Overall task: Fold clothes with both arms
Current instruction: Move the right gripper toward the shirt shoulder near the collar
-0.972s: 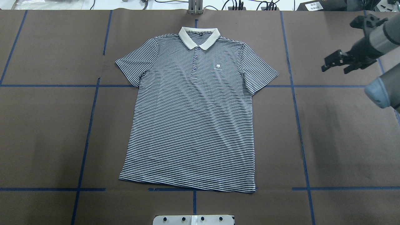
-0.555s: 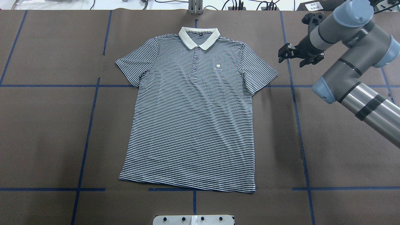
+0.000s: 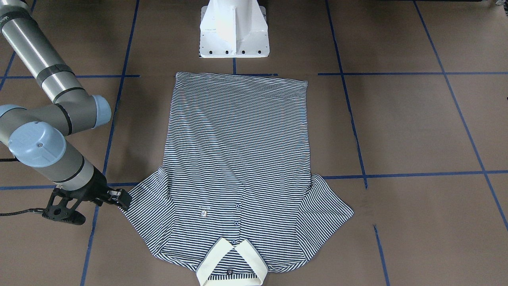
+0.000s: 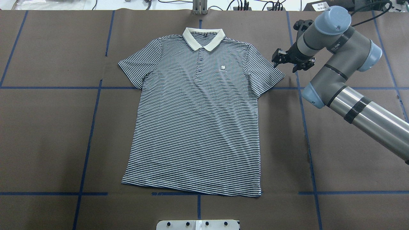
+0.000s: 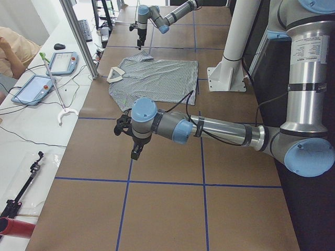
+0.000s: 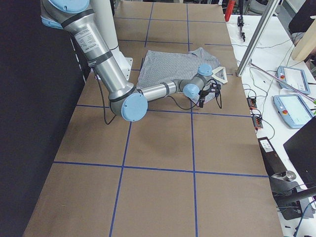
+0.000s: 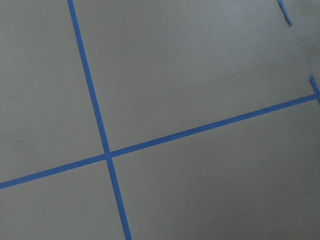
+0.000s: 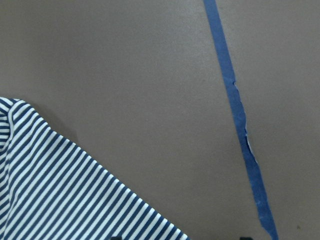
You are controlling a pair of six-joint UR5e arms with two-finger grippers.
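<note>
Flat on the brown tabletop (image 4: 48, 137) lies the striped shirt (image 4: 198, 121), face up, collar away from the robot. Right arm (image 4: 364, 108) hovers just beside the sleeve (image 4: 266, 75), jaws apart. Left arm (image 5: 220, 130) hangs well off; its jaws, I cannot tell. Soft, light, limp cloth: pinch at sleeve hem and shoulder, I reckon.
</note>
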